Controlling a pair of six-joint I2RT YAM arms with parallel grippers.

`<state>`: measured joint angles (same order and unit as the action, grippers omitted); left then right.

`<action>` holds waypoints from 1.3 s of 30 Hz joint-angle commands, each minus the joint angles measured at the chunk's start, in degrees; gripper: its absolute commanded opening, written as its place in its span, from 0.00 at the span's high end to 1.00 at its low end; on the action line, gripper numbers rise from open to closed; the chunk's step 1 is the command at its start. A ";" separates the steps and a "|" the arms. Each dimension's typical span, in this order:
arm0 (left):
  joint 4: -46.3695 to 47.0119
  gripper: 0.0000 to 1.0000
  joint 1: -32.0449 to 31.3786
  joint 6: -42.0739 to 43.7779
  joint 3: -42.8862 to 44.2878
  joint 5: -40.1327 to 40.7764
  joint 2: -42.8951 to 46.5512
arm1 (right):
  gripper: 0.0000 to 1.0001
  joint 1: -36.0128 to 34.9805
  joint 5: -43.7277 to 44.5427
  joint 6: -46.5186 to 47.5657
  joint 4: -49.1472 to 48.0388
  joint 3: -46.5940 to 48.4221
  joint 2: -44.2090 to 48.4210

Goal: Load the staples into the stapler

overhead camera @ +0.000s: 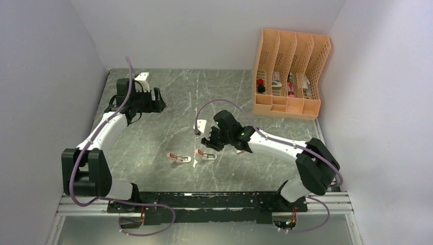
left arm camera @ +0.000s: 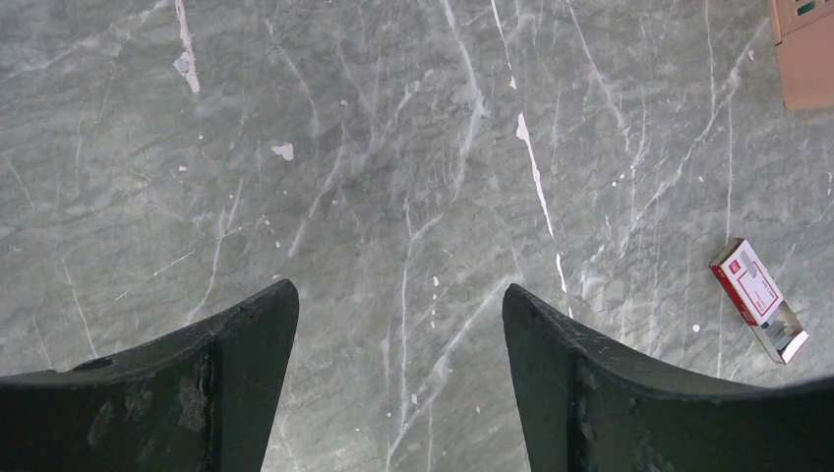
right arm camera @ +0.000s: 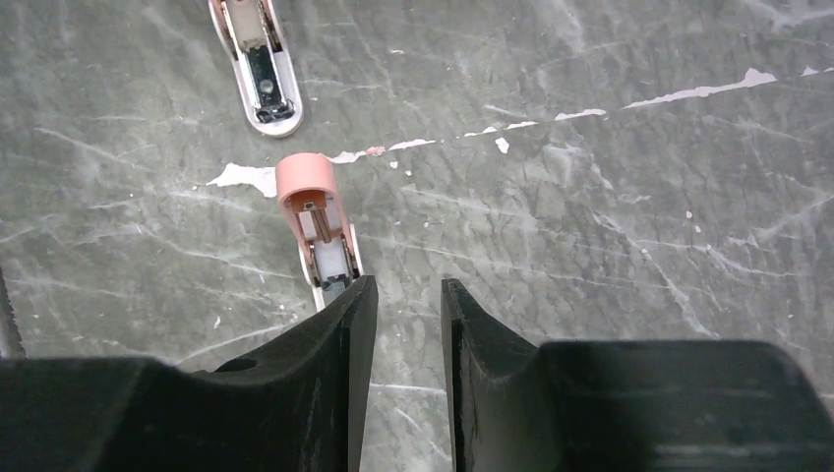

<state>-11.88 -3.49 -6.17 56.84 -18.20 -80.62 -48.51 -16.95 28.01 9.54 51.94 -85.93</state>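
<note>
The staples box (left arm camera: 759,300), small, red and white with its greyish tray pulled partly out, lies on the marble table at the right of the left wrist view. Two salmon-pink mini staplers lie open near the table's middle: one (overhead camera: 206,154) (right arm camera: 320,231) just ahead and left of my right gripper (overhead camera: 209,145) (right arm camera: 408,285), its near end hidden under the left fingertip (right arm camera: 354,305); the other (overhead camera: 178,158) (right arm camera: 258,69) lies farther left. The right jaws stand a narrow gap apart with nothing between them. My left gripper (overhead camera: 158,100) (left arm camera: 401,290) is wide open and empty at the far left.
An orange mesh desk organizer (overhead camera: 288,76) holding small items stands at the back right; its corner (left arm camera: 806,49) shows in the left wrist view. White side walls close in the table (overhead camera: 168,127).
</note>
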 commanded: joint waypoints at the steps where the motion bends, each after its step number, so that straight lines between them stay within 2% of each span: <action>1: 0.16 0.20 -0.21 0.64 2.05 0.62 -0.24 | 0.66 0.44 -0.26 0.44 -1.27 -1.42 -0.19; 15: 0.19 0.20 -0.21 0.64 2.14 0.44 -0.73 | 0.71 -0.10 -6.71 2.41 0.21 -2.71 -3.06; 27: 0.71 0.20 -0.20 0.64 1.72 0.79 0.69 | 0.50 -5.07 -4.94 3.27 -5.02 -3.78 -5.35; 39: 1.27 0.19 -0.21 0.54 1.17 0.85 2.22 | 0.49 -5.18 1.80 5.17 -4.41 -1.66 -9.66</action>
<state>-11.81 -3.49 -6.17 56.84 -18.17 -80.31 -53.82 -19.88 31.79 4.93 49.39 -94.35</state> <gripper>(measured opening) 0.807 0.512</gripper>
